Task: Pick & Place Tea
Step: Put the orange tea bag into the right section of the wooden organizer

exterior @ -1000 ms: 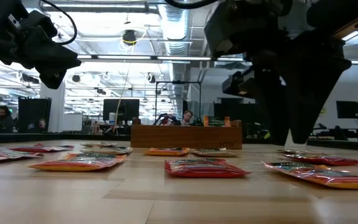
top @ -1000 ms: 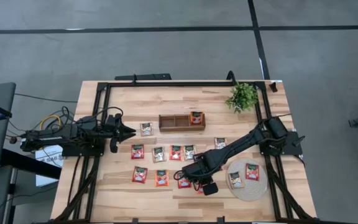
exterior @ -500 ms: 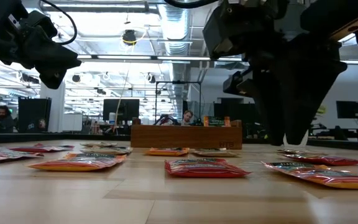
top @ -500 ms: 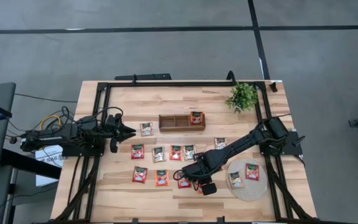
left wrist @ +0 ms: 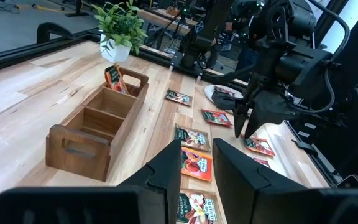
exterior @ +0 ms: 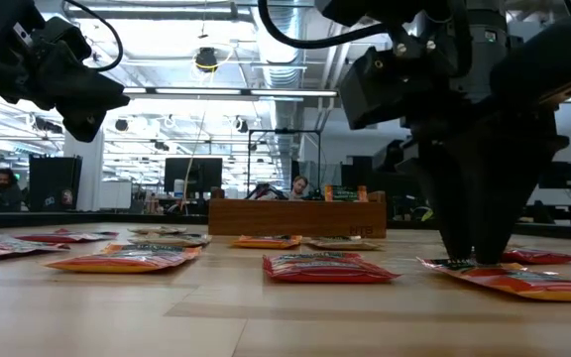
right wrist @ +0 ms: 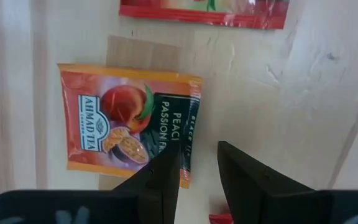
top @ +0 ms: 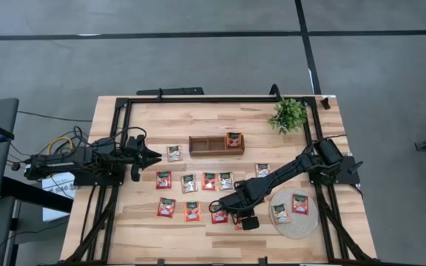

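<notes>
While the right gripper [top: 226, 209] hung over the lower row of tea sachets, toward the long worktop [top: 146, 235] edge farthest from the plant [top: 288, 114], the high view placed the red target sachet [top: 217, 217] directly beneath it and partly hidden by it. The left gripper [top: 154, 155] waited well apart, near the left edge, so the right arm was plainly the nearer. One sachet stood in the wooden tray [top: 217, 150]; two lay on the round mat [top: 291, 227].

The low view showed what the overhead view could not: the right gripper [exterior: 472, 260] had its tips down at the sachet [exterior: 513, 282], at or just above its top face.

The left wrist view showed the left gripper [left wrist: 197, 163] with its jaws spread and nothing between them.

The right wrist view gave the deciding relation. The right gripper [right wrist: 197, 169] was parted by a narrow gap and held nothing. The peach sachet [right wrist: 129, 127] lay flat, offset to one side: one finger [right wrist: 160, 183] overlapped its dark-printed edge, while the other stood over bare wood. By this reading, the pinch would have to straddle that edge.
</notes>
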